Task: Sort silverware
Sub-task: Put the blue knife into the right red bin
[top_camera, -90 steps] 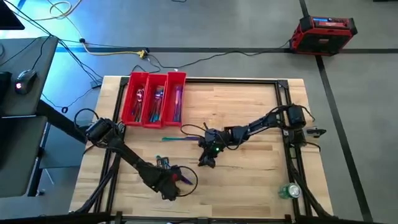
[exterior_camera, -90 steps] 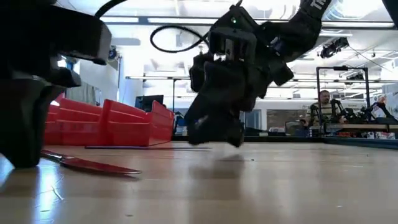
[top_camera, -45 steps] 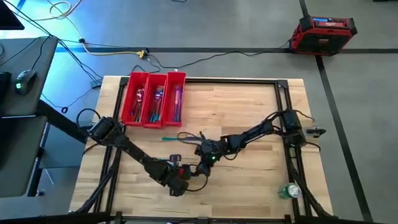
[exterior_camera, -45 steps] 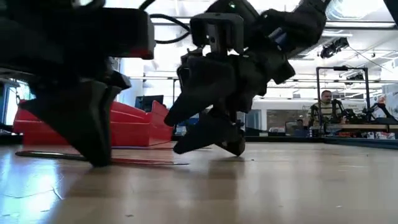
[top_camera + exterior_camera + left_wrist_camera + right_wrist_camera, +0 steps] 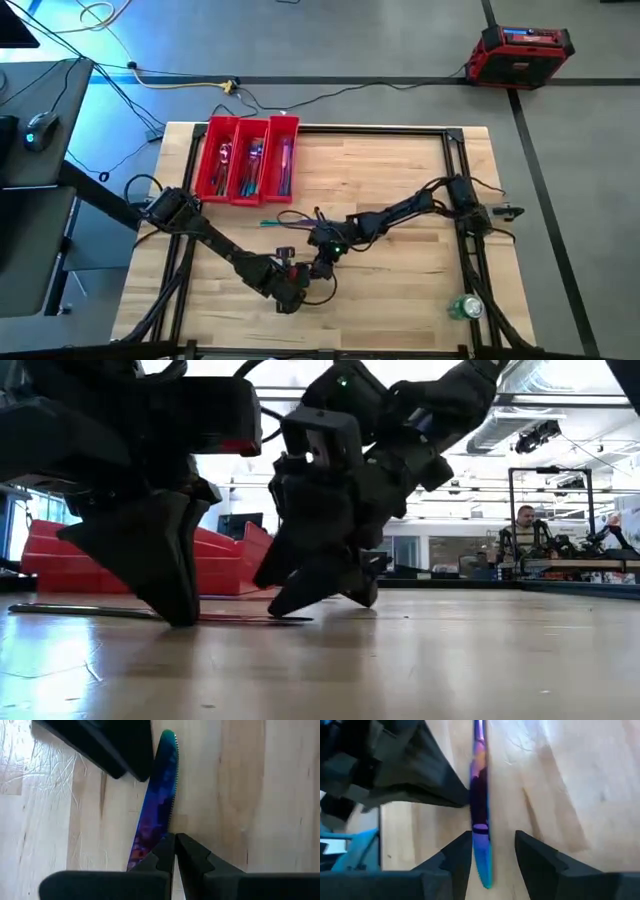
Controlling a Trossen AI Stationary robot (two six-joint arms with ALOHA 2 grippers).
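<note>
Flanking the knife (image 5: pixel 159 800), both grippers low

Robotics lab; floor cables (image 5: pixel 300 100), more rigs (image 5: pixel 560 550) behind.

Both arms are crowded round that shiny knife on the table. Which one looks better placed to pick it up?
The right, probably. The right hand is open, its fingers either side of the knife, which lies flat on the table. The left hand is shut, its tips pressed together beside the blade, so it would have to reopen first.

Grey floor (image 5: pixel 580 150) with cables (image 5: pixel 180 80); a red case (image 5: pixel 522 50) beyond the table.
</note>
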